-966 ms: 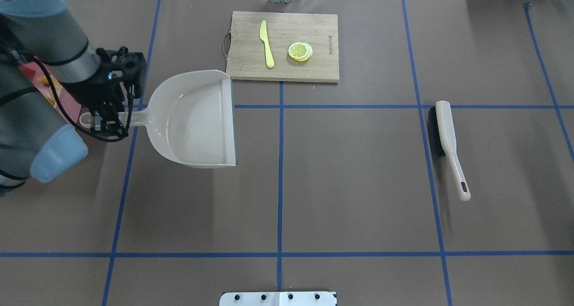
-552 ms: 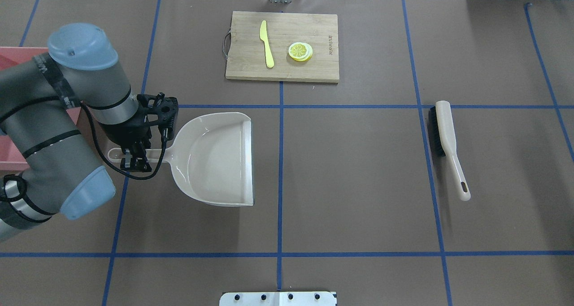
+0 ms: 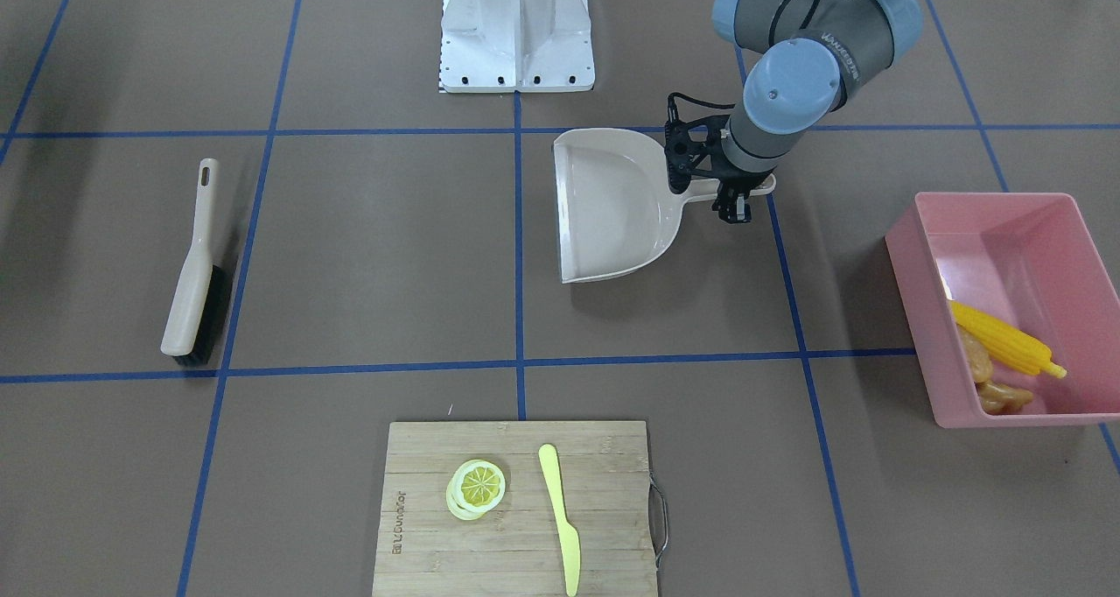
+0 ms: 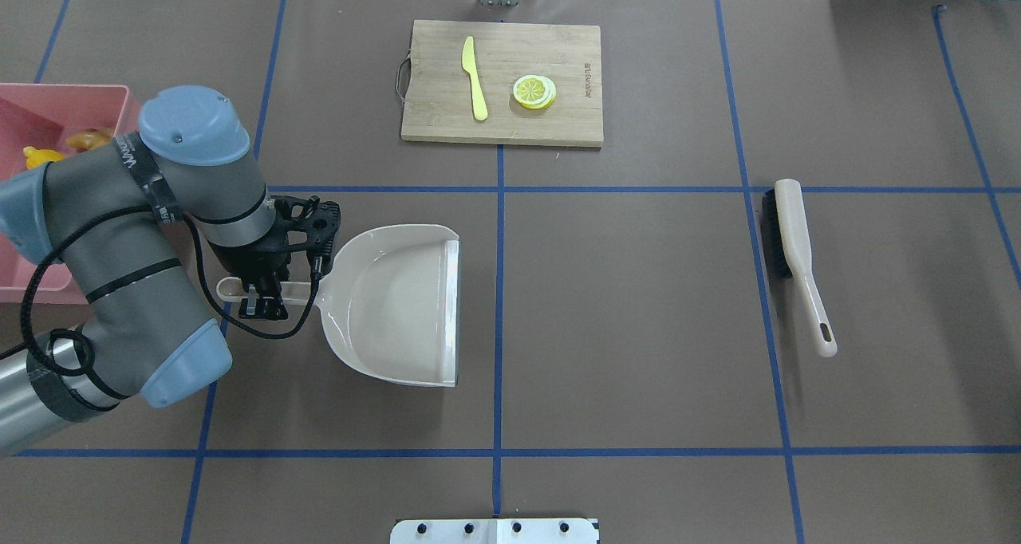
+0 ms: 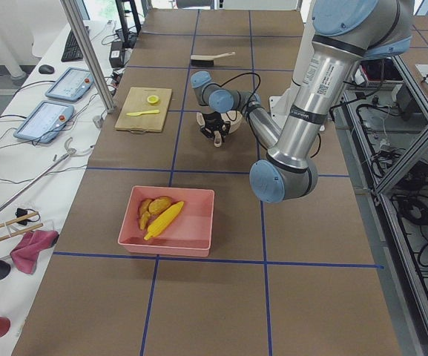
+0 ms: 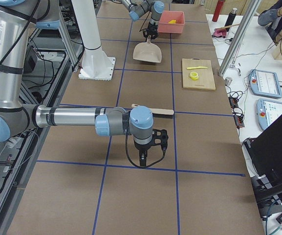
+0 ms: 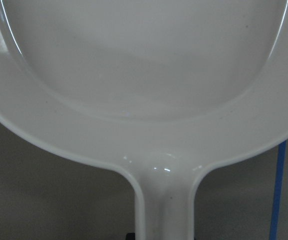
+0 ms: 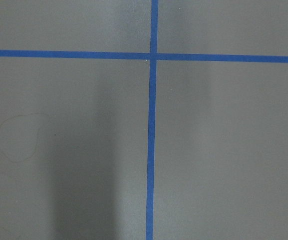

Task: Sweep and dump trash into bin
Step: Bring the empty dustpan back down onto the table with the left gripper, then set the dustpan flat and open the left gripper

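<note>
The left pincer (image 4: 263, 295) gripped the empty dustpan (image 4: 399, 305) by its handle near the middle of the counter (image 4: 638, 329); the trash (image 3: 1002, 343) lay in the bin (image 3: 989, 197) at its left edge; dumping looked done, so releasing the dustpan probably came next; whether the right pincer (image 6: 148, 155) was open could not be told.
</note>
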Motion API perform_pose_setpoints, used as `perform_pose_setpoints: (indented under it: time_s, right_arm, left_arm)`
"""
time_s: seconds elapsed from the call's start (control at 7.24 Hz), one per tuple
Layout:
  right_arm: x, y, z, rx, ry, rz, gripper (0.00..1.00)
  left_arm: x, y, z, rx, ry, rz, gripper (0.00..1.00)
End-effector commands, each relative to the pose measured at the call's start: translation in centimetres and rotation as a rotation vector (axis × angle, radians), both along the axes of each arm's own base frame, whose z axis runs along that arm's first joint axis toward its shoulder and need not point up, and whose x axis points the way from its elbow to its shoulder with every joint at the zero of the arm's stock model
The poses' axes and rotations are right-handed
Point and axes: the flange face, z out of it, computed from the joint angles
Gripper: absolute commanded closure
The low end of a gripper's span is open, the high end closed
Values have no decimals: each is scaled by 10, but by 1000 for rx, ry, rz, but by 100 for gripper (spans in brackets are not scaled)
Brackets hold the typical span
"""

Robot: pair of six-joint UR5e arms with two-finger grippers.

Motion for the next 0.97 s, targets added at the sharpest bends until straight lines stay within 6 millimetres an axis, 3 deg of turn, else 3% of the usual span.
perform_pose_setpoints:
  time_s: [0.0,0.83]
  right_arm:
    - [0,0,0,-1,0,1,0]
    - [0,0,-1,3,0,-1,0]
  left_arm:
    - [7,-3,3,12,6,1,100]
    - [32,3,6,23,5,-10,100]
